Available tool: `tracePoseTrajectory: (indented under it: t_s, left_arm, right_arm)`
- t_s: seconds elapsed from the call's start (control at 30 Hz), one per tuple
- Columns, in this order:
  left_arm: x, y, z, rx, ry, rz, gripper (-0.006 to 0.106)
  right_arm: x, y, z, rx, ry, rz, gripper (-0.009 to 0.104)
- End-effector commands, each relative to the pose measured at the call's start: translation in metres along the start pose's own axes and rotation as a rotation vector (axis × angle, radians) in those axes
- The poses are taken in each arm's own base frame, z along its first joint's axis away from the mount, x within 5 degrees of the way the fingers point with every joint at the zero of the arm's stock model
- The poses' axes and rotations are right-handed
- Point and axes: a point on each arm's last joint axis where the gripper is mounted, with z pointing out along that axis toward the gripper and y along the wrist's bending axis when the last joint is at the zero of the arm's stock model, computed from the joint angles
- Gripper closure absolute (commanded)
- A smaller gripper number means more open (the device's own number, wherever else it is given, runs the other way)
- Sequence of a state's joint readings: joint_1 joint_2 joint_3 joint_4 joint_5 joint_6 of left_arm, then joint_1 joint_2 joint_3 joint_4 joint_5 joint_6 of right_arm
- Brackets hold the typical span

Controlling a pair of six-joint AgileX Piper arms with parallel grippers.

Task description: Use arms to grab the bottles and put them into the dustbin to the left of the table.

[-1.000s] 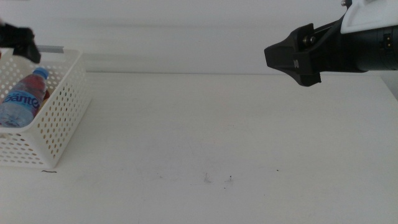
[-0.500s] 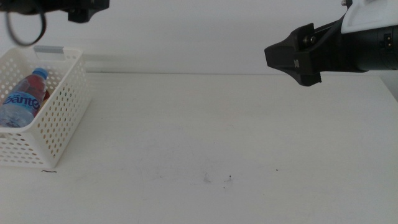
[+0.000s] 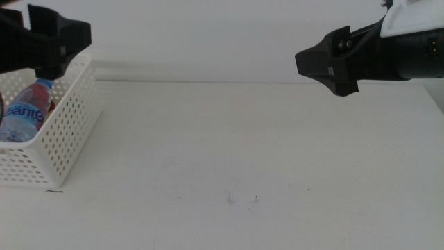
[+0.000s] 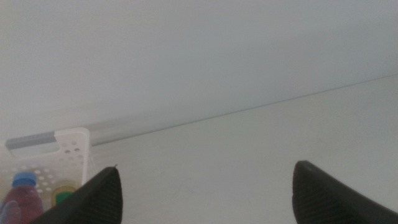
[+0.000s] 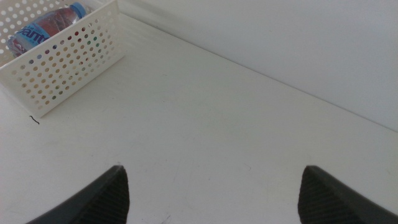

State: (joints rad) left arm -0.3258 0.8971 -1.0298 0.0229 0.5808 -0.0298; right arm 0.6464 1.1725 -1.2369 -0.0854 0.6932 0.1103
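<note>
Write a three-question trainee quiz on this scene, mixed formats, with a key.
1. True or false: a water bottle lies inside the dustbin.
2. Multiple choice: the left gripper is (A) resting on the table's middle, (B) above the dustbin's far end, (C) out of view.
3. Fill in: both the left gripper and the right gripper have their jaws ____ and hold nothing.

Key: 1 true. 2 B. 3 open; both wrist views show the jaws wide apart with only bare table between them.
</note>
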Motion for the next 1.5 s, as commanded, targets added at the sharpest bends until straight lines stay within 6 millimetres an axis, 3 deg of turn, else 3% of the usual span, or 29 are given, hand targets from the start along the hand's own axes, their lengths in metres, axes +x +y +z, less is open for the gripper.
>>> tracePoseTrajectory:
  t_s: [0.0, 0.37, 0.53, 0.63, 0.8, 1.0, 1.17, 1.33, 1.47]
  left_arm:
    - [0.000, 0.001, -0.004, -0.008, -0.025, -0.001, 0.007]
    - [-0.001, 0.000, -0.004, -0.004, -0.035, -0.007, 0.007]
    - [0.001, -0.001, -0.002, 0.010, -0.028, -0.027, 0.007]
    - [0.013, -0.003, 0.002, 0.053, -0.025, -0.132, 0.007]
    - [0.062, 0.010, -0.001, -0.018, -0.176, -0.225, 0.007]
    - [0.140, 0.019, -0.024, -0.131, -0.248, -0.154, 0.007]
    - [0.191, 0.014, -0.041, -0.144, -0.307, -0.143, 0.007]
    - [0.233, 0.012, -0.042, -0.144, -0.357, -0.134, 0.007]
    - [0.244, 0.012, -0.040, -0.146, -0.284, -0.128, 0.007]
  right_arm:
    - [-0.003, -0.003, -0.001, 0.013, -0.015, -0.004, 0.008]
    - [-0.003, -0.003, -0.001, 0.013, -0.015, -0.004, 0.008]
    - [0.023, -0.010, 0.004, 0.018, -0.029, 0.036, 0.008]
    - [0.038, -0.030, 0.006, 0.083, -0.103, 0.087, 0.008]
    - [0.082, -0.062, -0.014, 0.230, -0.273, 0.147, 0.008]
    - [0.168, -0.075, -0.046, 0.428, -0.289, 0.228, 0.008]
    - [0.232, -0.066, -0.062, 0.552, -0.318, 0.265, 0.008]
    - [0.270, -0.054, -0.062, 0.573, -0.375, 0.233, 0.008]
    - [0.286, -0.049, -0.061, 0.578, -0.409, 0.224, 0.008]
